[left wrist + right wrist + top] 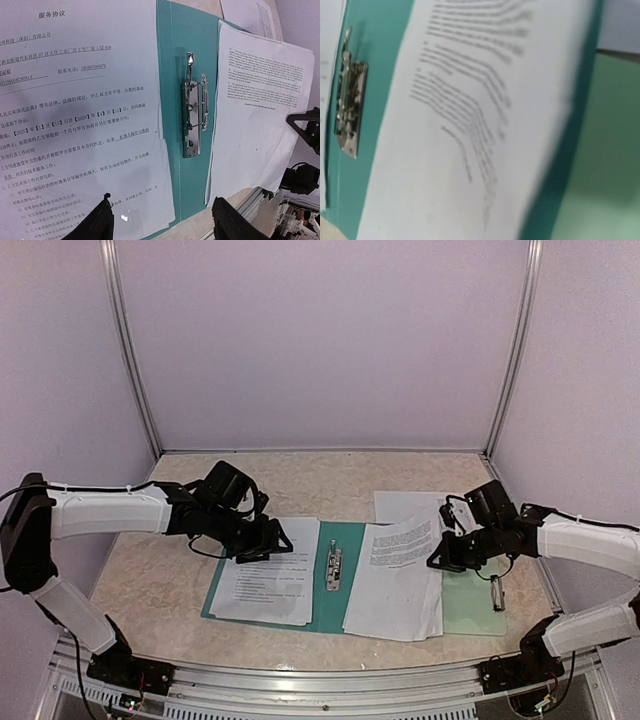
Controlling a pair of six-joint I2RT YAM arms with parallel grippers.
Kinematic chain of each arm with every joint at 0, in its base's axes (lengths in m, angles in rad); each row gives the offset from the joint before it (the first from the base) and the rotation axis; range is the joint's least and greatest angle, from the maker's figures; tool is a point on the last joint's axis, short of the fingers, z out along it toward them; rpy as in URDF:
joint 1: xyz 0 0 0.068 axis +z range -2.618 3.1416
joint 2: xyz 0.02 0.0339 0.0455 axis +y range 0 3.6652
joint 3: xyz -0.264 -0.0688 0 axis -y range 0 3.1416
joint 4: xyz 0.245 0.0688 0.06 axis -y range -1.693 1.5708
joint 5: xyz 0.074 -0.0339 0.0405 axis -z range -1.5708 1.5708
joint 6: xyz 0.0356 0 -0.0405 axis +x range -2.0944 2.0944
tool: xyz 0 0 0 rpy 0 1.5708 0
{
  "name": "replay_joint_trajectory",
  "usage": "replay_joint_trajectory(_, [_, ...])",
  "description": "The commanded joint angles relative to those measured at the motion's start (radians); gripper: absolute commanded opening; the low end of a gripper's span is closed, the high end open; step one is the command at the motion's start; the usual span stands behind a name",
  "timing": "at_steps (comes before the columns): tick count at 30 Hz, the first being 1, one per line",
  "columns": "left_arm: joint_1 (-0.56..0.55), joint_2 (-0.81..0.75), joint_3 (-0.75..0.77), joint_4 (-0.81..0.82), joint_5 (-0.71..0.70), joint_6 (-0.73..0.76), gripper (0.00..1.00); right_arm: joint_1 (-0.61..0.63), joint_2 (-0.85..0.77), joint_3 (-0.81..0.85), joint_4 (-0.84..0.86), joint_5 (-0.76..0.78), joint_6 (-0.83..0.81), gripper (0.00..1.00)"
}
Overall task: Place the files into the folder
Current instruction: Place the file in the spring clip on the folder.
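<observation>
The teal folder (352, 585) lies open in the middle of the table, its metal clip (333, 567) on the spine. One printed file sheet (265, 585) rests flat on its left half. My left gripper (268, 545) hovers open over that sheet's far edge. In the left wrist view its gripper (162, 222) straddles the sheet (75, 125) and bare folder (200, 60). My right gripper (440, 558) is shut on the right edge of a second sheet (395, 580), which curls up over the folder's right half. In the right wrist view this sheet (445, 165) hides the fingers.
A pale mint clipboard (478, 608) with a metal clip (496, 593) lies under the lifted sheet's right side. Another printed sheet (405, 505) lies behind it. The aluminium front rail (300, 680) runs along the near edge. Booth walls close in both sides.
</observation>
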Motion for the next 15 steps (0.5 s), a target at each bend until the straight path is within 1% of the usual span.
replay_joint_trajectory(1, [-0.001,0.034,0.041,-0.015,0.006,0.024,0.65,-0.014,0.055,0.019,0.023,-0.06,-0.058,0.0])
replay_joint_trajectory(4, [-0.001,0.047,0.048,-0.016,0.013,0.023,0.65,-0.017,0.081,0.01,0.079,-0.082,-0.054,0.0])
replay_joint_trajectory(7, [-0.003,0.052,0.052,-0.014,0.016,0.019,0.65,-0.031,0.066,-0.021,0.156,-0.118,-0.025,0.0])
replay_joint_trajectory(15, [-0.008,0.072,0.065,-0.017,0.018,0.017,0.64,-0.068,0.008,-0.021,0.197,-0.202,-0.035,0.0])
